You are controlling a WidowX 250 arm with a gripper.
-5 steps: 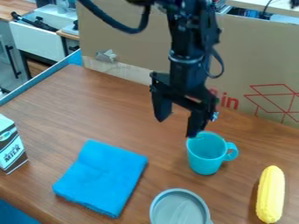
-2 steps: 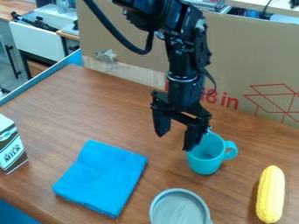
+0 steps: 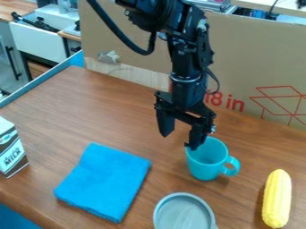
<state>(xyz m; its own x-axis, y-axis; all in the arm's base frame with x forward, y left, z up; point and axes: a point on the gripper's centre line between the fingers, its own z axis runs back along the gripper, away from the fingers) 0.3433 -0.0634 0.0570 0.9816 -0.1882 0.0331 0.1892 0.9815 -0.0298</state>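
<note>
One round-rimmed cup [image 3: 204,171] beside open jaws, folded cloth [image 3: 104,182]

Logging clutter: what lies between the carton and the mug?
In the camera view, a folded blue cloth lies between the carton and the mug, bare wood either side.

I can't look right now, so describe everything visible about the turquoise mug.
The turquoise mug is plain and smooth, perhaps plastic, with one loop handle at the picture's right. It stands upright on the brown table, between the cloth and the corn. One of the spread jaws overlaps its rim; contact is unclear.
</note>
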